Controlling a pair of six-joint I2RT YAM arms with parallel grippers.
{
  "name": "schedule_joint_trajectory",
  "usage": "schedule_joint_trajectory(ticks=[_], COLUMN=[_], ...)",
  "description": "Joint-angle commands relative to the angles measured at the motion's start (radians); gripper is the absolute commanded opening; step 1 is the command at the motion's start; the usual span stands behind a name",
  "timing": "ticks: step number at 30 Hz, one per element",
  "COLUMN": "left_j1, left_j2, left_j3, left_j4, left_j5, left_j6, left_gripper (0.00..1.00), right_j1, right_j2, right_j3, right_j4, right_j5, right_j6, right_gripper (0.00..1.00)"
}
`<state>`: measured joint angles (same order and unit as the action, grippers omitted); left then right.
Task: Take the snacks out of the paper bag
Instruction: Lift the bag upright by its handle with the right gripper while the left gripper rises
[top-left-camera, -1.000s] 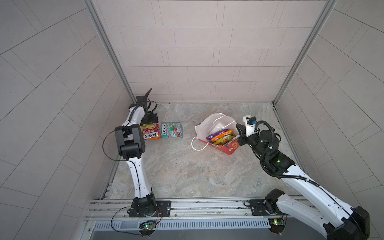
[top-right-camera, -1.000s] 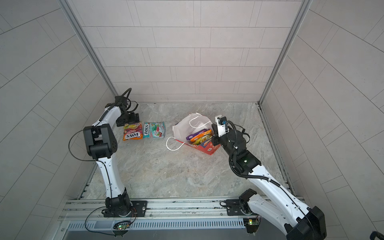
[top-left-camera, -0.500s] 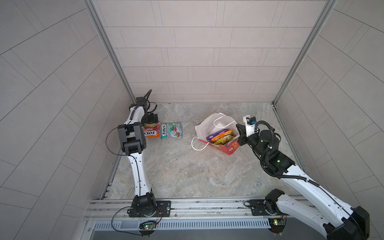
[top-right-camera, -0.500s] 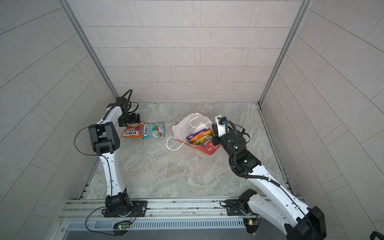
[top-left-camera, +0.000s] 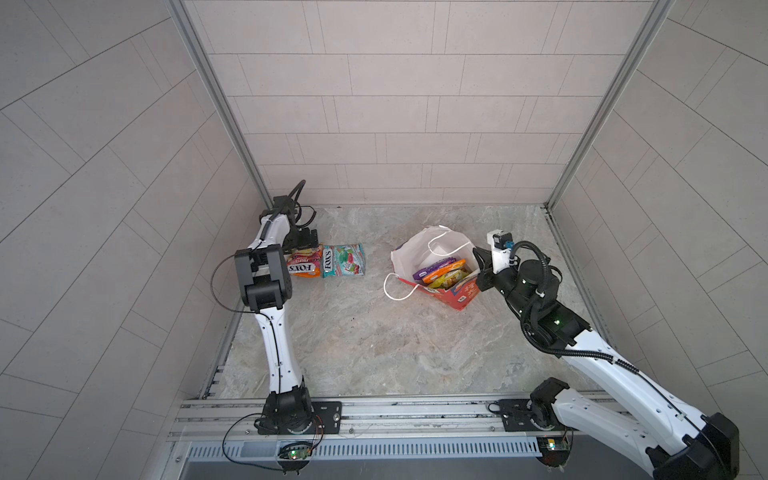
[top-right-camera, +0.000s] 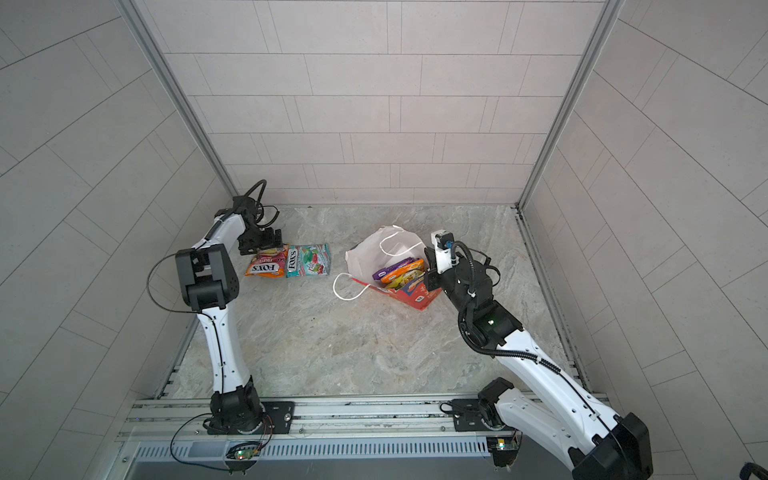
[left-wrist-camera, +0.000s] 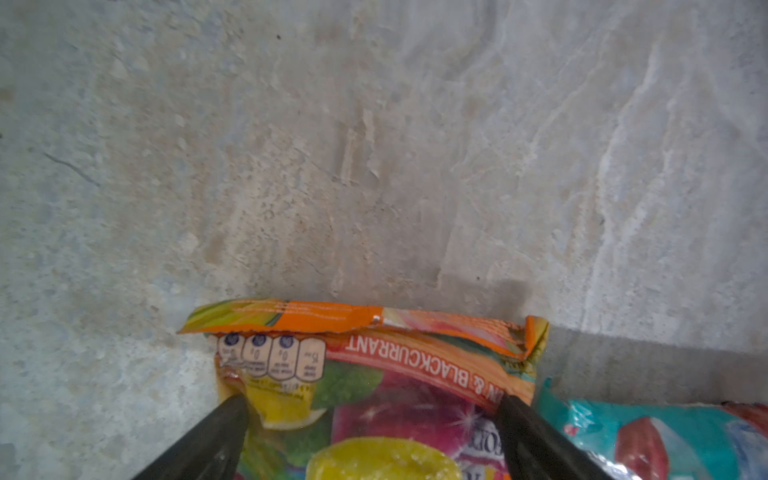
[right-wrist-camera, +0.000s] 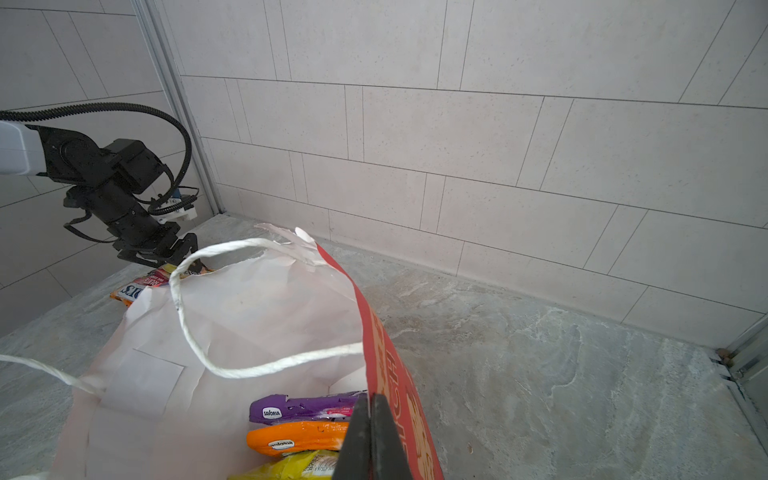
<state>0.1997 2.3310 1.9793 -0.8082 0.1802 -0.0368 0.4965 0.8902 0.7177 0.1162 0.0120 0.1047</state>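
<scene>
L gripper (left-wrist-camera: 370, 401), jaws wide apart over the orange packet (top-left-camera: 305, 268) on the table (top-left-camera: 374, 332), should lift straight up, not drag it; R gripper (right-wrist-camera: 370, 401) is clamped on paper bag (top-left-camera: 432, 249) rim, other snacks (top-left-camera: 442, 270) inside.

The orange packet (left-wrist-camera: 374, 395) is showing glossy printed film, crinkled along its sealed edge, and the teal packet (left-wrist-camera: 685, 432) beside it is glinting the same way. The paper bag (right-wrist-camera: 249, 316) is showing matt, creased white paper inside and smooth red print outside. Its cord handle (right-wrist-camera: 232, 370) is looking like twisted white fibre. The table (top-left-camera: 374, 340) is looking like matt, veined stone, slightly rough. The rail (top-left-camera: 374, 415) along the lower frame is showing bare brushed metal.
</scene>
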Motion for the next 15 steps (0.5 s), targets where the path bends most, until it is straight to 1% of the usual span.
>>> schedule_joint_trajectory(ticks=[1,2,4,9,10,13,15], left_j1=[-0.016,-0.02,-0.028,-0.065,-0.077,-0.123,-0.173], left_j2=[-0.07,-0.086,-0.128,-0.316,-0.358,-0.486,-0.569], left_j3=[-0.017,-0.018,-0.04,-0.174,-0.202,-0.287,-0.348], left_j4=[-0.002,-0.002,0.006,0.13,0.156,0.233,0.289], left_j5=[0.014,0.016,0.017,0.025,0.028,0.036,0.03], left_j6=[-0.016,-0.019,-0.032,-0.09,-0.105,-0.149,-0.172], left_gripper=[0.98,0.98,0.98,0.98,0.98,0.98,0.98], right_j1=[-0.001,-0.001,-0.001,-0.003,-0.004,-0.018,-0.03], right_j2=[-0.012,-0.009,-0.003,0.021,0.029,0.053,0.067], right_j3=[0.035,0.042,0.054,0.102,0.118,0.183,0.246], right_j4=[0.023,0.015,0.003,-0.043,-0.065,-0.121,-0.178], right_j5=[-0.003,-0.004,-0.011,0.006,0.019,0.035,0.034], right_j6=[-0.008,-0.007,-0.004,0.01,0.013,0.012,0.001], right_gripper=[0.0,0.01,0.11,0.14,0.16,0.27,0.38])
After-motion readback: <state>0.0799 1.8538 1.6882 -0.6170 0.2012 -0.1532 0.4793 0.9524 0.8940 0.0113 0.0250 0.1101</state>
